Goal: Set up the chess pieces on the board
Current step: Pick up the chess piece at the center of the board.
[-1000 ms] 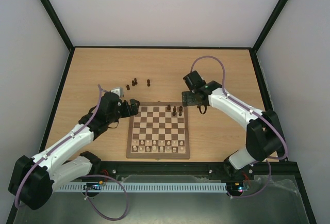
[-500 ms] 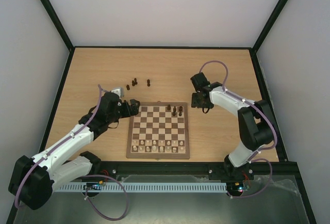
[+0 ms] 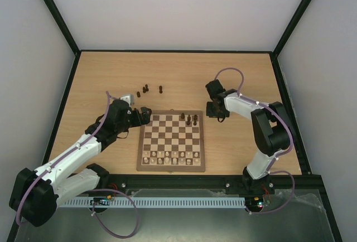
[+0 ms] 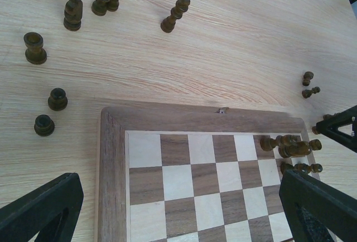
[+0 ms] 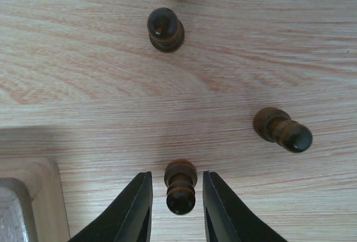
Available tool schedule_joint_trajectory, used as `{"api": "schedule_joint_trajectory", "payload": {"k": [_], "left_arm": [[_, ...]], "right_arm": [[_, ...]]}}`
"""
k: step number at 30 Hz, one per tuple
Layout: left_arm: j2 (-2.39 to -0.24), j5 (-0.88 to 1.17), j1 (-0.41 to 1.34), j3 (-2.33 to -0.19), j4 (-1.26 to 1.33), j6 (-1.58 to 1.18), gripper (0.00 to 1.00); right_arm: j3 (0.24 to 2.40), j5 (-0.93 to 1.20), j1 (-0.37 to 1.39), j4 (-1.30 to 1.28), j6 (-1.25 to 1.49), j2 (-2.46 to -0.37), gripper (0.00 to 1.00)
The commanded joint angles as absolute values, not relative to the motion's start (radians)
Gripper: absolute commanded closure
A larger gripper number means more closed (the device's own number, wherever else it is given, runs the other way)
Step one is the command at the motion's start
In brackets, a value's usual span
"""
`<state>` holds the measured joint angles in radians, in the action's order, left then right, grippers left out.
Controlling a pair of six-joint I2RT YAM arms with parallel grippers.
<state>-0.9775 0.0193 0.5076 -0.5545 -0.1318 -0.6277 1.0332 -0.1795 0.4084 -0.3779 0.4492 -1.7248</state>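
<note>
— Right gripper [image 5: 177,175]?
— Narrow, flanking a dark pawn [image 5: 181,196] on the table [image 5: 78,58], off the board's [image 3: 170,168] two-o'clock corner; grip can't be told.
— Left gripper [image 3: 145,114]?
— Wide, at its ten-o'clock corner.

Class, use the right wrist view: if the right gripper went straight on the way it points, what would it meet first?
The right gripper would first meet the dark pawn between its fingers, then probably the tabletop; depth is unclear.
</note>
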Motion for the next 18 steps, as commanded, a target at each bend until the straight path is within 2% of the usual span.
{"api": "schedule_joint_trajectory", "payload": {"k": [1,9,18], "left_arm": [[-0.975,0.020,0.511,-0.560,-0.121,-0.614,0.00],[-0.974,0.016,0.511,-0.562,-0.123,-0.615,0.00],[-0.980,0.014,0.511,-0.564,-0.127,-0.617,0.00]], "right_arm": [[1.042,-0.167,0.399,-0.387,0.441,-1.745,0.75],[1.049,-0.170,0.394,-0.383,0.439,-1.750,0.85],[1.042,-0.151,0.397,-0.396,0.442,-1.679,0.92]]}}
